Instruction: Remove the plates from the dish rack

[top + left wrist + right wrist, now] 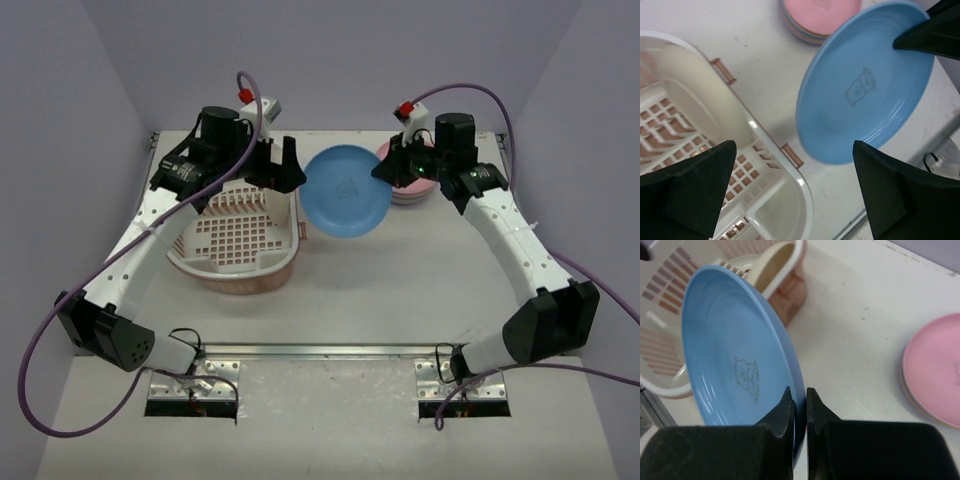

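A blue plate (345, 195) with a bear print hangs tilted above the table between the two arms. My right gripper (799, 396) is shut on the blue plate's (730, 350) rim, one finger on each face. My left gripper (795, 195) stands open just left of the blue plate (865, 85), its fingers apart and touching nothing. The dish rack (240, 245) lies below the left arm, and a cream plate (700, 95) stands inside it. A stack of plates with a pink one on top (935, 370) rests on the table to the right.
The plate stack (408, 188) sits at the back right, just behind my right gripper (385, 170). The rack's small brown side handle (792, 155) faces the blue plate. The rack's rim (670, 290) lies to the left of the plate.
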Controlling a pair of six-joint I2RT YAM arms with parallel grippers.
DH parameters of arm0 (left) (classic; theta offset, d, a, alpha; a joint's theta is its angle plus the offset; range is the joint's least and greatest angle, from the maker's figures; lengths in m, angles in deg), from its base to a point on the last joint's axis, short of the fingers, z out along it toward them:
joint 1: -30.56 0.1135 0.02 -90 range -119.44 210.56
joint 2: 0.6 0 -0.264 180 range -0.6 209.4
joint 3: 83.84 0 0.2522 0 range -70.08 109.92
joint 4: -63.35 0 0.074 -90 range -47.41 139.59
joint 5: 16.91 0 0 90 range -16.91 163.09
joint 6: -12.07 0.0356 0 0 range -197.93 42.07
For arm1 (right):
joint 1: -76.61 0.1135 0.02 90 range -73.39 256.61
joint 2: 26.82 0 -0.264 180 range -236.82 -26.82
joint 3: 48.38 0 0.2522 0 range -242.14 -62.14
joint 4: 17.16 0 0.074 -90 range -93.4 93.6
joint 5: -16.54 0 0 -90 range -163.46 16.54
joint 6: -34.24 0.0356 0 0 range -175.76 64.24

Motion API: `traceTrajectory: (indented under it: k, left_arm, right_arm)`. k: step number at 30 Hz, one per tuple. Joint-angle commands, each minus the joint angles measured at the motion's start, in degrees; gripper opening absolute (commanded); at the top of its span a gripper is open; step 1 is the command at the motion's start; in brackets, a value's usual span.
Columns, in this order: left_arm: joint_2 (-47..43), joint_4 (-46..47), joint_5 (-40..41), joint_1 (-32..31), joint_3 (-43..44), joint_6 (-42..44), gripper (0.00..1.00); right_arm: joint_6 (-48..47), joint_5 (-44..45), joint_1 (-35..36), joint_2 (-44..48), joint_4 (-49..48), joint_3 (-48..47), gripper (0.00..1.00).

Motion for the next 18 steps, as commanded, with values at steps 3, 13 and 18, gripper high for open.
traceTrajectory:
  k: [3,13,18]
  left_arm:
    - [-7.75,9.05,26.79,0.25,-2.62,-4.24,1.00]
    - [-10.22,13.69,42.11,0.18,-10.70,-3.10,0.97]
    - [-8.77,13.52,46.84,-0.25,-12.91,-1.92,0.95]
  right_arm:
    - [12.80,4.71,-14.10,-9.51,-1.93,-10.25,0.00]
    - [22.45,5.51,-23.79,-30.00,-1.55,-23.87,0.00]
    - [22.12,6.00,-24.81,-36.58,-1.58,-27.08,0.00]
